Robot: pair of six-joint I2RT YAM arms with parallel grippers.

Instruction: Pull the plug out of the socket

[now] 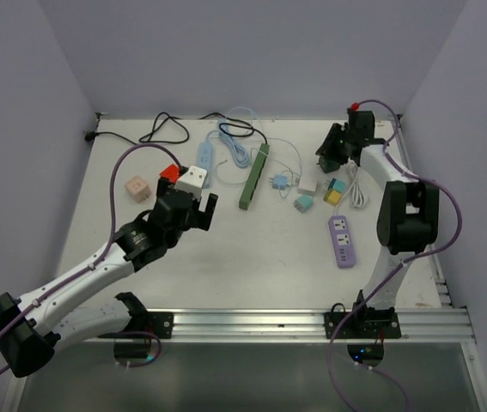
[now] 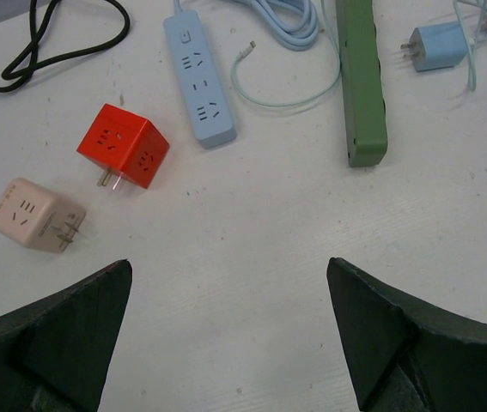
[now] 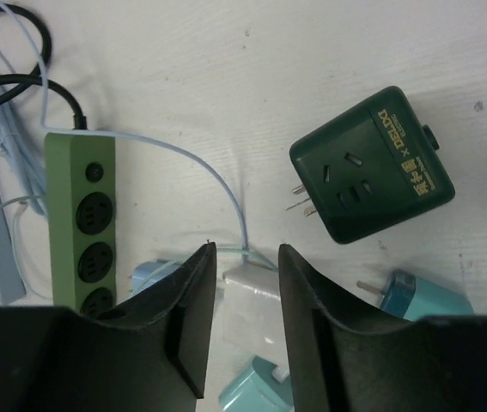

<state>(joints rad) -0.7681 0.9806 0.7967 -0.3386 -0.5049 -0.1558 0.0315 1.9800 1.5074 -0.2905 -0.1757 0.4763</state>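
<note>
My right gripper [image 3: 247, 249] is open and hovers over a white plug [image 3: 247, 292] with a thin light-blue cable, which lies between and below the fingers. A dark green adapter cube [image 3: 372, 163] with bare prongs lies to its right. The green power strip [image 3: 80, 223] lies to its left and also shows in the top view [image 1: 254, 176]. My left gripper [image 2: 228, 262] is open and empty over bare table. A red cube adapter [image 2: 124, 146], a pink cube adapter [image 2: 30, 215] and a blue power strip [image 2: 198, 77] lie beyond it. I cannot tell which plug sits in a socket.
A purple power strip [image 1: 340, 239] lies near the right arm. Teal plugs [image 3: 415, 296] and a yellow cube [image 1: 332, 196] cluster by the white plug. A black cable [image 1: 164, 129] and coiled blue cable [image 1: 236, 146] lie at the back. Walls enclose the table.
</note>
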